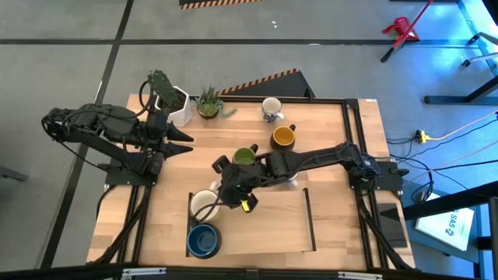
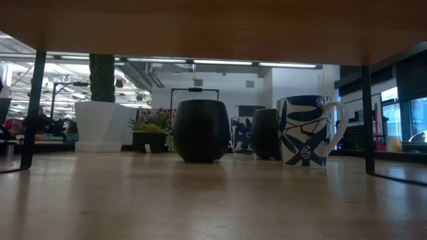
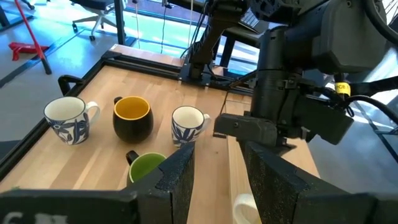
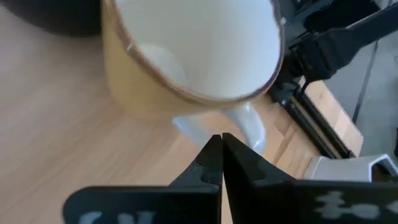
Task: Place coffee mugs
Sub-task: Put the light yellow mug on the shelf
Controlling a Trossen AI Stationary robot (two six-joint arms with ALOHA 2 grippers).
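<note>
The right gripper [image 1: 236, 199] is hovering just above a raised wooden shelf on the table [image 1: 327, 225], its two dark fingers [image 4: 219, 163] pressed together and holding nothing, their tips pointing at the handle of a cream mug [image 1: 205, 204] that is standing upright just beside them. A blue mug [image 1: 203, 239] is sitting just nearer than the cream one, at the left end of the shelf, which stands on thin black legs. Four more mugs are waiting farther back: a green mug [image 1: 244, 156] near the right arm's wrist, a yellow-lined dark mug [image 1: 283, 138] to its right, a white mug with a blue pattern [image 1: 271, 108] at the far edge, and a second patterned mug [image 3: 188, 123] that the left wrist view is showing beside the right arm. The left gripper [image 1: 184, 143] is idling over the far left of the table with its fingers spread apart and empty, close to a white pot with a cactus [image 1: 176, 103] and a small spiky plant [image 1: 208, 101]. These mugs look like glazed ceramic: rigid, fairly heavy for their size, slick under hard fingers and likely to chip if knocked or dropped. The safest hold is probably across the rim wall, one finger inside and one outside, or around the handle, which is offering a narrower, less steady purchase.
</note>
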